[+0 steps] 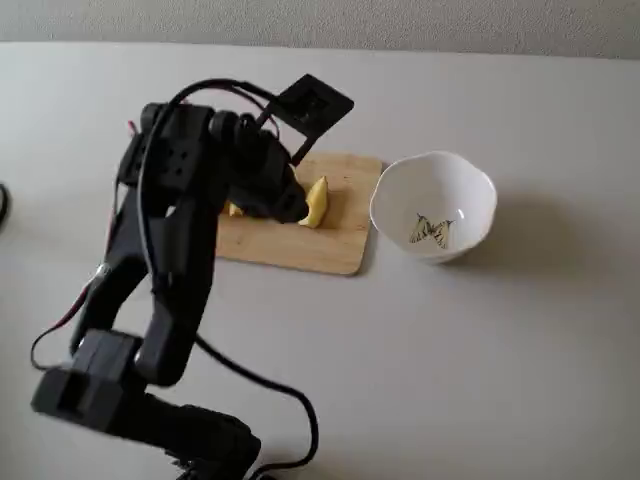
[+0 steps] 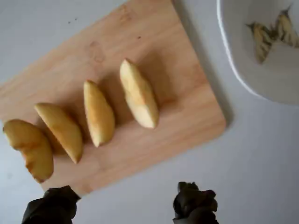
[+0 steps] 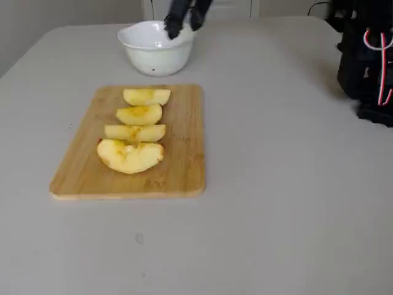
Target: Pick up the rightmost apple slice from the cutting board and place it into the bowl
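The apple slice (image 2: 138, 93) is the palest wedge and lies on the cutting board (image 2: 182, 65), closest to the bowl (image 2: 243, 70). It also shows in both fixed views (image 1: 316, 203) (image 3: 146, 96). Three deeper yellow wedges (image 2: 98, 113) lie in a row beside it. The white scalloped bowl (image 1: 433, 205) (image 3: 153, 52) stands just off the board's end, holding only its butterfly mark. My gripper (image 2: 122, 207) is open and empty. It hovers above the board (image 3: 186, 21), its dark fingertips (image 2: 194, 205) apart at the bottom edge of the wrist view. The arm hides part of the board (image 1: 330, 250).
The arm's base and wires (image 3: 368, 61) stand at the right of a fixed view. A black cable (image 1: 290, 400) loops over the table near the base. The pale table (image 1: 500, 350) spreads around the board and the bowl.
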Motion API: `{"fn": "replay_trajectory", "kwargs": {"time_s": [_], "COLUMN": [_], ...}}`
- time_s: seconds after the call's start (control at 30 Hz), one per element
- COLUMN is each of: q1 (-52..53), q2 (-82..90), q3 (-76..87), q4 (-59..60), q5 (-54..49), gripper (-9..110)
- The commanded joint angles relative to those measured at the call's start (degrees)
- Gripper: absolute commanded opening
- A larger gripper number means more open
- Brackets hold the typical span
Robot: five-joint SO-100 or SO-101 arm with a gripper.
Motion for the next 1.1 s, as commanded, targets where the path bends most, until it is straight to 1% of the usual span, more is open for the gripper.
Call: {"fn": "replay_trajectory", "kwargs": {"time_s": [0.0,0.13,0.3,0.5,0.73,0.87,0.97,1.07], "q1": [0.00,0.70,2.02,3.16,1.93,1.32,1.23,1.41], "q2": [-8.53,-16.61,-23.38,-28.21,-30.76,-32.61,-34.45,-35.51], "q3": [-13.01,-18.11,-18.63,-18.63,-18.72,-19.42,-20.92,-21.97], "q4": [-0.53,-1.32,-4.75,-7.12,-9.05,-9.49,-9.49,-9.49], "q5": [-0.53,-0.44,-0.70,-0.79,0.53,1.14,1.67,1.58], "gripper": [29,29,29,29,28,24,17,6]}}
